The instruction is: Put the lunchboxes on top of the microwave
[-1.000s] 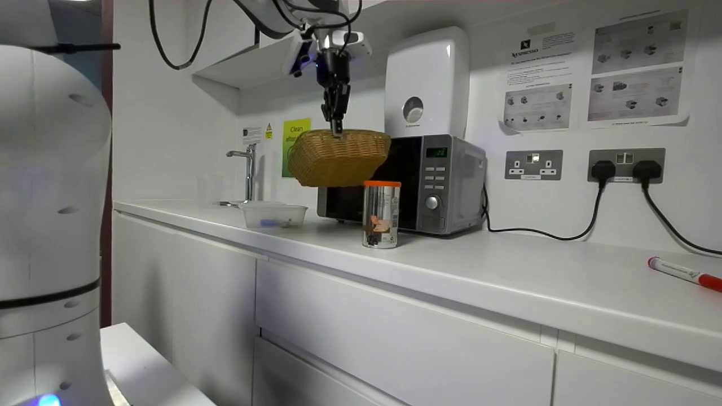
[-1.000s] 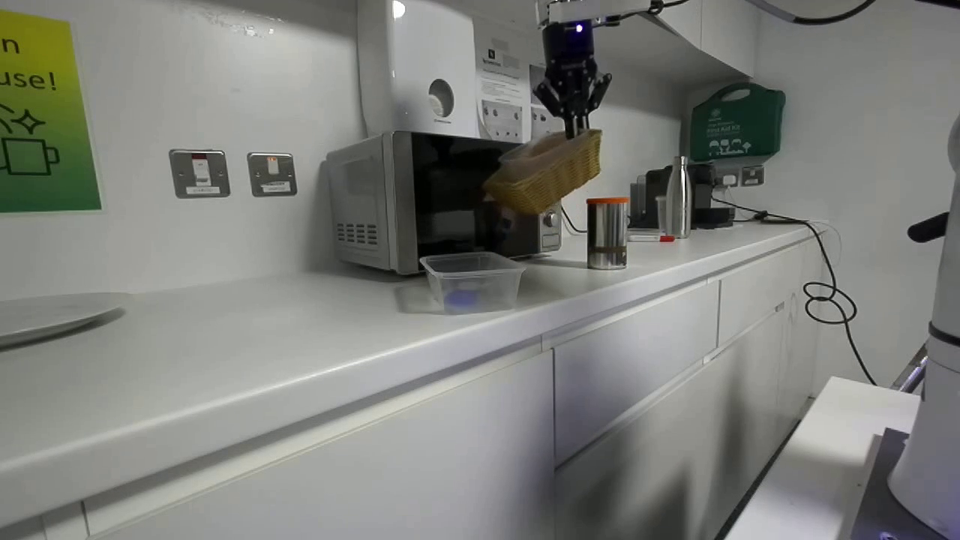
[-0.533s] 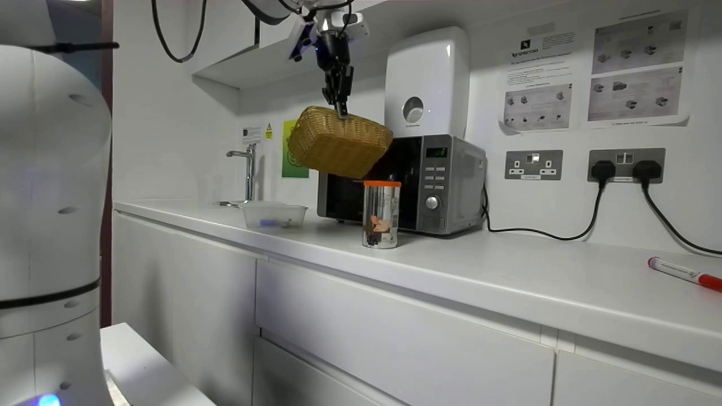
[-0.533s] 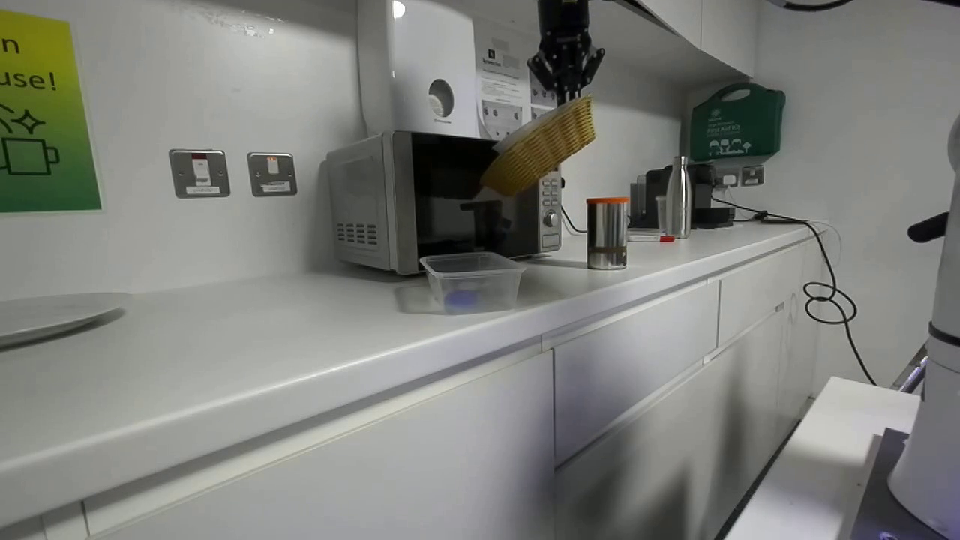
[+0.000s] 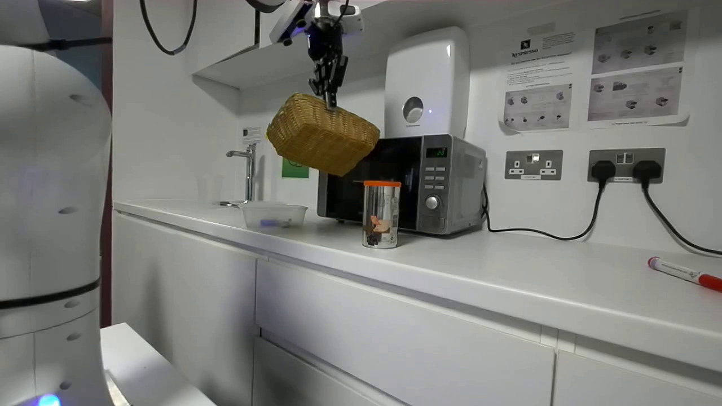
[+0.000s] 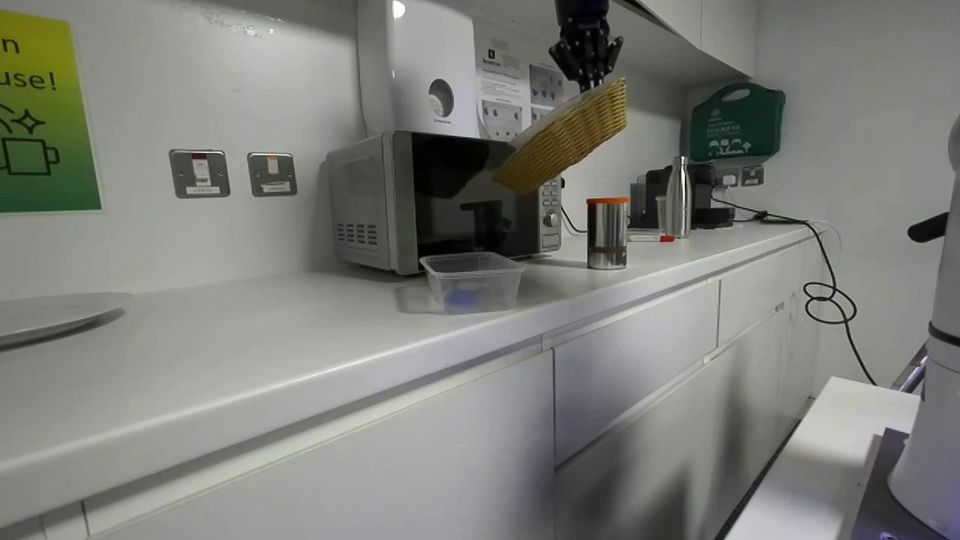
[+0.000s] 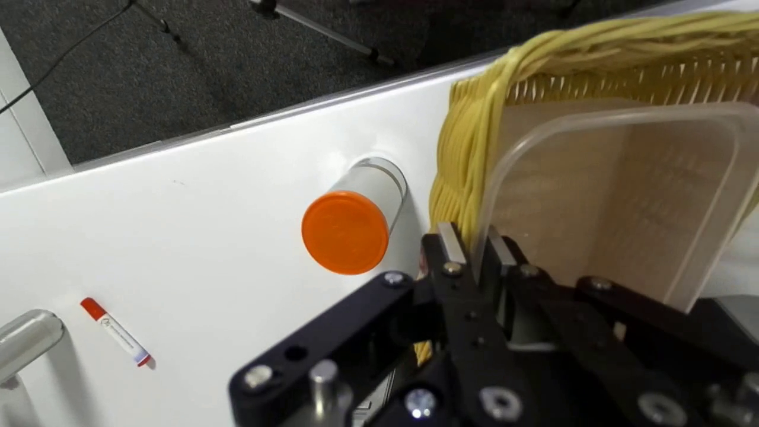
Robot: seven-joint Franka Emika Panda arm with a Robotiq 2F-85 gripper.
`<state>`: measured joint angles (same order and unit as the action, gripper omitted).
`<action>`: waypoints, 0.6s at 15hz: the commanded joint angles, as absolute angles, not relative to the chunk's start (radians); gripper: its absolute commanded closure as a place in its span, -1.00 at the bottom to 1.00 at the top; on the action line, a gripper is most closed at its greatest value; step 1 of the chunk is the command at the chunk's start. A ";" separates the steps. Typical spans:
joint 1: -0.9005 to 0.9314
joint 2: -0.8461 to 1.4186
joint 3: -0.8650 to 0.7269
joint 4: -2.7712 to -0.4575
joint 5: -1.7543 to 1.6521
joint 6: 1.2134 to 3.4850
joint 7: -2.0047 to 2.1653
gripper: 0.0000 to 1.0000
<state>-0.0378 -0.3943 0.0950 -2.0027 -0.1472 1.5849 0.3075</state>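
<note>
My gripper (image 5: pixel 331 107) is shut on the near rim of the tan woven basket (image 5: pixel 324 135) and holds it tilted in the air before the microwave (image 5: pixel 435 192). In the wrist view a pale translucent container (image 7: pixel 569 196) sits inside the basket (image 7: pixel 465 154); its edge also runs between the fingertips of the gripper (image 7: pixel 474 243). Another translucent container (image 6: pixel 474 283), with something blue in it, stands on the counter in front of the microwave (image 6: pixel 371 202). The basket (image 6: pixel 566 139) overlaps the microwave's door in that exterior view.
A silver jar with an orange lid (image 5: pixel 381 214) stands below the basket, before the microwave. A white wall-mounted box (image 5: pixel 427 79) rises behind the microwave's top. A wall cabinet (image 5: pixel 293 45) hangs above. A red marker (image 7: pixel 115 332) and a steel bottle (image 6: pixel 679 199) are farther along.
The gripper has lifted the basket higher, and the basket has tilted more. In the last half second it has moved away from the microwave, toward the robot's base.
</note>
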 commanded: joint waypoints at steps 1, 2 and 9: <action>-0.026 -0.453 0.078 -1.997 -0.156 1.514 0.237 0.94; -0.027 -0.456 0.079 -1.985 -0.161 1.504 0.231 0.94; -0.030 -0.412 0.106 -1.876 -0.201 1.521 0.247 0.94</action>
